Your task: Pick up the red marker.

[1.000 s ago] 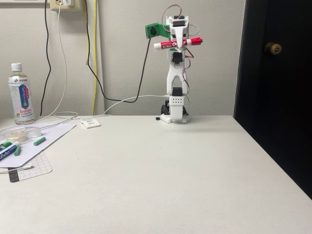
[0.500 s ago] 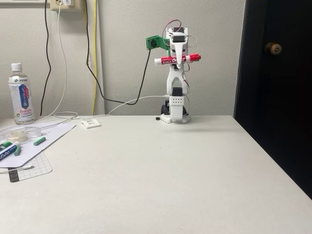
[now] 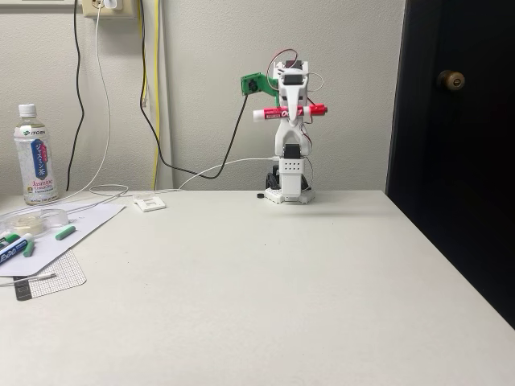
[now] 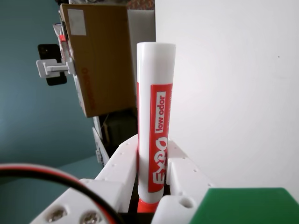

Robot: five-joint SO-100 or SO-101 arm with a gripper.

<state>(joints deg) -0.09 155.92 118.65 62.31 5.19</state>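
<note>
The red marker [image 3: 278,113], white barrel with red label and red cap, hangs crosswise high above the table at the back, in front of the wall. My gripper [image 3: 289,117] is shut on its middle, the arm folded upright over its base. In the wrist view the red marker [image 4: 155,121] runs up the middle of the picture, its white end toward the top, pinched between my two white fingers [image 4: 122,161]; my gripper [image 4: 152,168] is shut on it.
At the left edge of the white table [image 3: 265,297] lie a sheet of paper [image 3: 68,237] with a blue-labelled marker [image 3: 12,251] and small green caps [image 3: 64,232]. A bottle [image 3: 35,155] stands behind. Cables hang on the wall. A dark door [image 3: 455,121] is at right.
The arm has lowered and folded back, carrying the red marker down from near the top of the arm's reach; the gripper stays shut on it.
</note>
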